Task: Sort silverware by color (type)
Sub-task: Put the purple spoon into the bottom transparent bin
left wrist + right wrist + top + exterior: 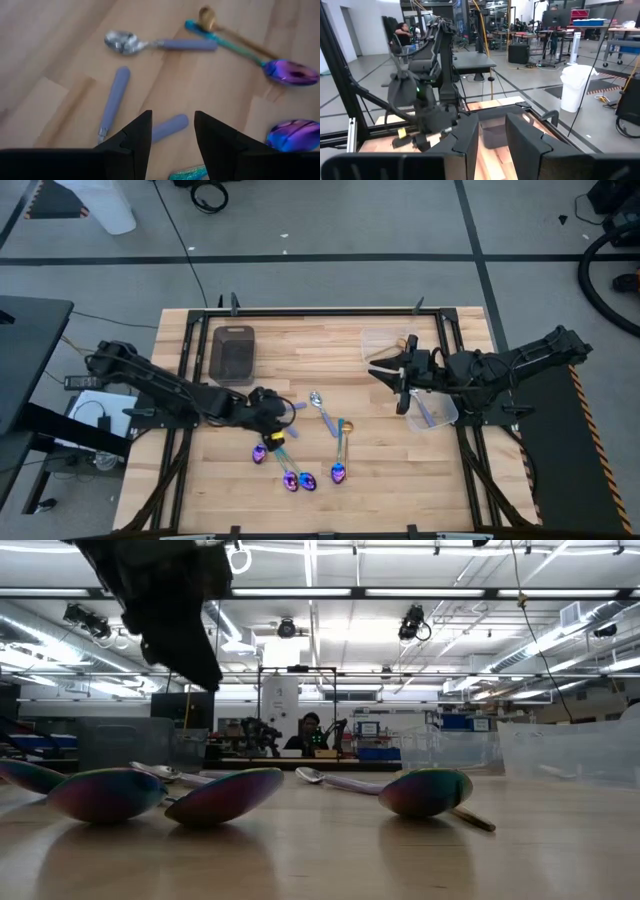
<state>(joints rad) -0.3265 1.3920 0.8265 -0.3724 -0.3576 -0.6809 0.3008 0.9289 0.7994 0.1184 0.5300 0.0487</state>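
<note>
High view shows the left end effector (270, 412) low over the scattered silverware (310, 442) at the centre front of the worktop (330, 340), its fingers (135, 137) parted and holding nothing, positioned to straddle a lilac-handled spoon (170, 126). The right end effector (402, 375) waits at a clear container (385, 340), fingers narrowly apart and empty. A dark tray (234, 353) sits behind, probably a sorting destination.

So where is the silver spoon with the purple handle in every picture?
High view: silver spoon, middle of the table, right of the left gripper.
Low view: centre, far back.
Left wrist view: lying beyond the fingers.
Right wrist view: not in it.
Shared landmark: the rainbow spoon beside it.
</note>
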